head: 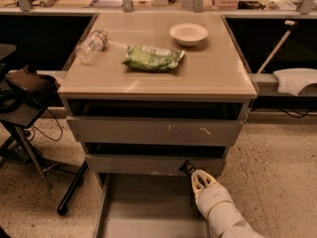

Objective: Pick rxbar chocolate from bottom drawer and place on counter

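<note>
The bottom drawer (pixel 143 207) is pulled open and shows a bare grey floor. My gripper (pixel 194 174) is at the drawer's back right, just below the middle drawer's front. It is shut on a small black flat bar, the rxbar chocolate (pixel 187 167), which sticks up and to the left from the fingertips. The bar is lifted off the drawer floor. The tan counter (pixel 218 78) lies well above the gripper.
On the counter are a green snack bag (pixel 153 58), a white bowl (pixel 188 33) and a clear plastic bottle (pixel 91 46) lying on its side. The two upper drawers (pixel 148 131) stand slightly open. A dark chair (pixel 27 86) is at the left and a white object (pixel 297 81) at the right.
</note>
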Tool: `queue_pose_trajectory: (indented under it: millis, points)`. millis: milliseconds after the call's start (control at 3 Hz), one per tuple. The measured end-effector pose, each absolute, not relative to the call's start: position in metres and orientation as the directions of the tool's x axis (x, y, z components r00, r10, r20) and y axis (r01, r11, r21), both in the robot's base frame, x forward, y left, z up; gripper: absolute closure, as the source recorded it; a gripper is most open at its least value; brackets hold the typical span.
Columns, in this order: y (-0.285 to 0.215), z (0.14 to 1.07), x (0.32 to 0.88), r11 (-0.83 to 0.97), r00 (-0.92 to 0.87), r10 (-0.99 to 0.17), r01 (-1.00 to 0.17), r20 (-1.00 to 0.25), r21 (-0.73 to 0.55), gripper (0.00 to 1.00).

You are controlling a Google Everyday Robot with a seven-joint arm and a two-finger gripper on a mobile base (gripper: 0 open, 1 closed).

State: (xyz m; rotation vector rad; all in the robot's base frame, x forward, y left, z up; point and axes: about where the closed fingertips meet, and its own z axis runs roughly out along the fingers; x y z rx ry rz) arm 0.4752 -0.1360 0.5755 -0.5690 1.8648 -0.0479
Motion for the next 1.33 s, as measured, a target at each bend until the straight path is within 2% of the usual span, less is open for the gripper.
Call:
queue_pose_trajectory:
  millis: [333,667,1000,1333]
  points:
    - [-0.122,0.594,0.453,0.87,-0.251,-0.439,-0.358,-0.863,-0.339,1.0]
    - [-0.121,0.602,0.461,0.873,-0.258,-0.436,-0.355,-0.862,-0.335,1.0]
    - [-0.135,0.668,0.486,0.905,-0.251,-0.384,-0.294,-0.888,-0.308,1.0]
    - [-0.148,0.81,0.507,0.915,-0.133,-0.381,-0.198,-0.915,-0.352,1.0]
